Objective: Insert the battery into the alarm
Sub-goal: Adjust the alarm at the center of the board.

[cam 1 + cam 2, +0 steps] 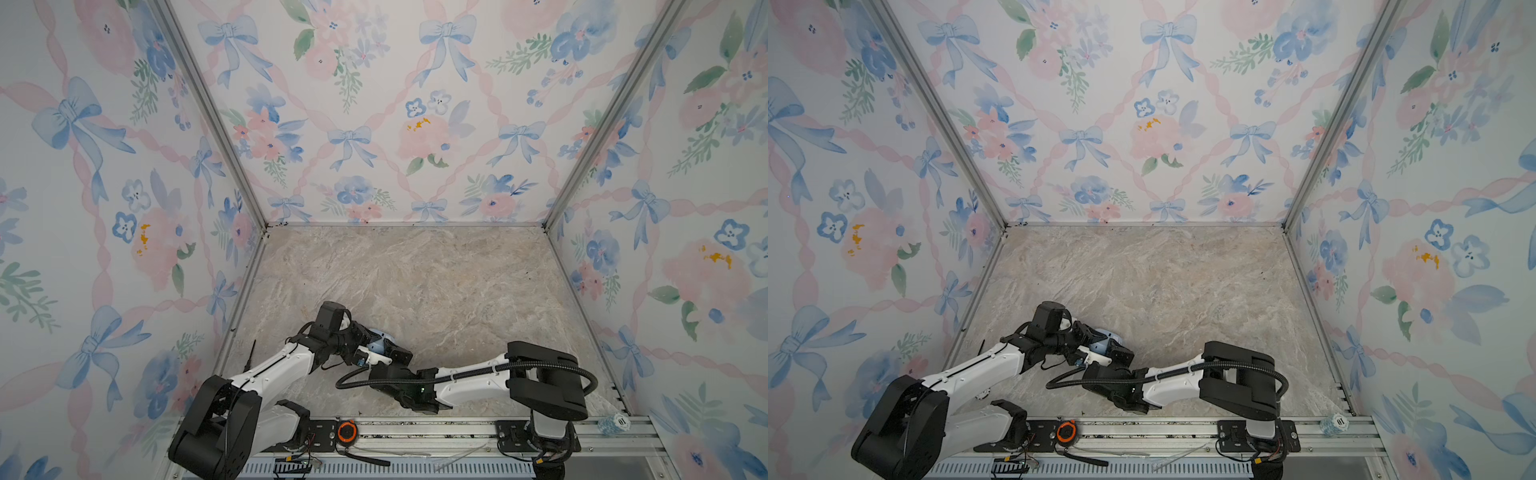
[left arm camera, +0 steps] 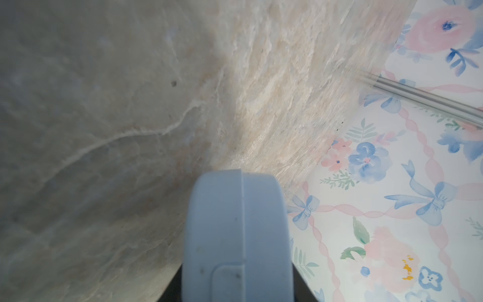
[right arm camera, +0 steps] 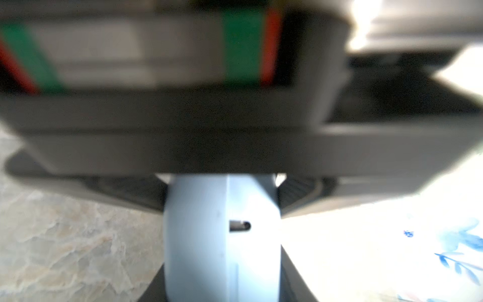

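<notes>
The pale-blue alarm [image 1: 380, 337] is held just above the marble table, front left of centre, with both grippers on it. My left gripper [image 1: 371, 341] is shut on it; in the left wrist view the alarm's blue edge [image 2: 236, 235] fills the gap between the dark fingers [image 2: 172, 285]. My right gripper [image 1: 386, 352] reaches in from the right. In the right wrist view its dark fingers [image 3: 290, 277] lie flush against both sides of the alarm [image 3: 222, 240], which shows a small slot. The alarm [image 1: 1105, 337] is mostly hidden by the grippers in both top views. The battery is out of view.
The left gripper's body [image 3: 183, 136] looms close across the right wrist view. An orange-and-black round part [image 1: 346, 431] and a small patterned roll marked 10 [image 1: 614, 424] sit on the front rail. Floral walls enclose the marble table [image 1: 415, 274] on three sides.
</notes>
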Controlling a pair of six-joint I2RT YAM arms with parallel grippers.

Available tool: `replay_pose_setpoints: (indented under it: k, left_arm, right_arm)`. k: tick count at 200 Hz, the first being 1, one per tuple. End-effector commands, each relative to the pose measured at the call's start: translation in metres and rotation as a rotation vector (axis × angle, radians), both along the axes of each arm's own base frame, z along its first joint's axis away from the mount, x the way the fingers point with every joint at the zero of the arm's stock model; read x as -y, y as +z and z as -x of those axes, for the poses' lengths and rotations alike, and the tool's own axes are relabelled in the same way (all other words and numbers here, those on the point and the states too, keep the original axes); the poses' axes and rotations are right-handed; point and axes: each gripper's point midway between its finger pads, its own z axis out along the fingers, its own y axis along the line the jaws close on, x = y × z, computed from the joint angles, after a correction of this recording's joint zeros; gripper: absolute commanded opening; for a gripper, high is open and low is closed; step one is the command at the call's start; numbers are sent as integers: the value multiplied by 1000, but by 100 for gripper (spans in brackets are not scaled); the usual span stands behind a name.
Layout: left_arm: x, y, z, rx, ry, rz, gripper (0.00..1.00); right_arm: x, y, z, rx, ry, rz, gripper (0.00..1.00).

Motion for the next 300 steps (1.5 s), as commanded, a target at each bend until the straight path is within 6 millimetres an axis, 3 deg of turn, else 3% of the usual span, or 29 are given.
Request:
replay_pose_setpoints:
  k: [1, 35, 76, 99, 131, 166, 210, 240, 269, 282, 300]
  left_arm:
    - [17, 16, 5, 90, -130, 70, 0]
    - [17, 15, 6, 85, -142, 70, 4]
    - [18, 11, 4, 83, -157, 54, 27]
    - [17, 12, -2, 104, -156, 41, 47]
    - [17, 15, -8, 130, -164, 21, 63]
    - [9, 17, -15, 164, -160, -40, 69]
    - [-15, 53, -45, 376, -88, -161, 81]
    - [-28, 71, -60, 490, -49, -250, 82]
    - [-28, 64, -62, 498, -64, -263, 81]
    - [-25, 55, -60, 484, -78, -253, 79]
    - [-24, 44, -57, 464, -92, -247, 77]
  right_arm:
    - [-4, 6, -3, -32, -1, -73, 22]
    - [-3, 5, -5, -27, -4, -70, 0]
    - [0, 9, -2, -40, 3, -94, 0]
    - [5, 15, -2, -64, -4, -132, 0]
    - [16, 24, -6, -83, -32, -175, 0]
    - [29, 26, -11, -142, -73, -238, 0]
    - [64, 47, -26, -339, -179, -504, 0]
    - [91, 46, -39, -537, -303, -681, 0]
    - [112, 44, -50, -776, -429, -902, 0]
    - [124, 35, -57, -912, -548, -991, 0]
    - [124, 23, -60, -1093, -638, -1113, 0]
